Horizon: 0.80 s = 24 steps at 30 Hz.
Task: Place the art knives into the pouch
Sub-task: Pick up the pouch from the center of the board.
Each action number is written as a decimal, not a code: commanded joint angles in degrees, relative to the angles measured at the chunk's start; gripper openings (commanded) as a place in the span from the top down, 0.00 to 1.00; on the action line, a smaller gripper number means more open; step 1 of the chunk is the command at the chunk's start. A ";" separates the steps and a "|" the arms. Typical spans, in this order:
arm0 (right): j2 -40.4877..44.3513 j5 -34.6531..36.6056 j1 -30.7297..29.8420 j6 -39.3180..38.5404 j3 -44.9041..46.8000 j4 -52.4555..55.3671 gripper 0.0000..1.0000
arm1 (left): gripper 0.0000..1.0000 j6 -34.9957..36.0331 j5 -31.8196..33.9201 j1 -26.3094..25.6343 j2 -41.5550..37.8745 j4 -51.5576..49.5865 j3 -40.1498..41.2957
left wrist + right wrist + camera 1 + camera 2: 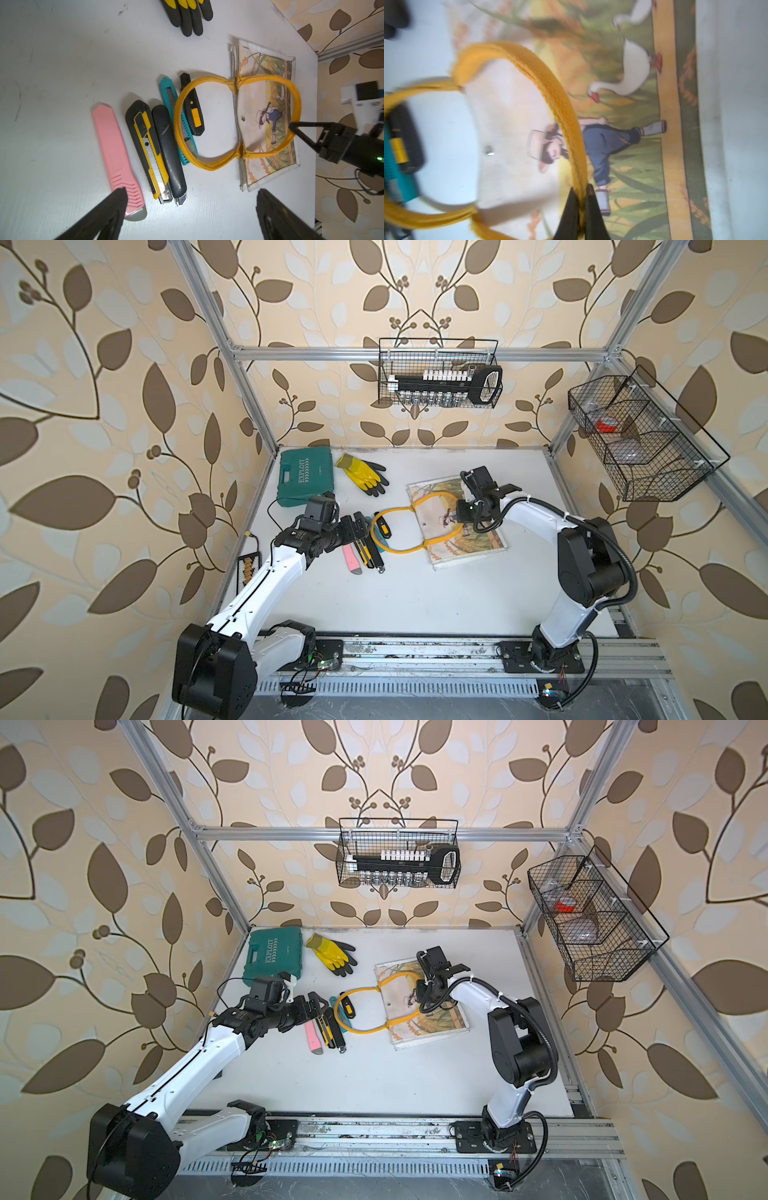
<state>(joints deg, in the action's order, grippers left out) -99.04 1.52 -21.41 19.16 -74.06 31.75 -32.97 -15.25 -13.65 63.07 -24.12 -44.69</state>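
Near the middle of the white table [415,605], five knives lie side by side outside the pouch [478,545], on the left arm's side of its mouth. They are a pink knife [116,153], a black-and-yellow knife [145,145], a dark grey knife [168,149], a teal knife [169,97] and a short black knife [192,108] with a yellow slider. The one pouch lies flat with a painted panel facing up, and it has two yellow loop handles. The outer handle [176,116] lies on the table across the teal knife and the short black knife. The inner handle [297,99] is folded back over the panel, and the right gripper [580,193] is pinched tight on it, its black fingers meeting on the strap. The left gripper [191,194] hangs by the row of knives with its jaws spread wide and nothing between them.

Farther back on the table sit one green tool case [305,477] and, near it, yellow-and-black gloves [361,472] in one heap; whether one or two I cannot tell. Two black wire baskets hang on the aluminium frame: the back basket [440,373] holds a rack of sockets, the side basket [640,439] something red. Cream wallpaper with brown leaves covers the three walls.
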 commanded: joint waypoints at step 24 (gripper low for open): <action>8.99 11.80 -7.60 -6.71 -36.35 21.66 1.00 | 0.01 -20.67 -0.65 -18.78 18.48 24.03 -2.87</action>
<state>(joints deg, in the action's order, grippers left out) -90.00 11.35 -28.86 13.50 -105.19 51.57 -51.18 -16.47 -31.64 80.53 -4.99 -46.00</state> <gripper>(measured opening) 0.056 0.989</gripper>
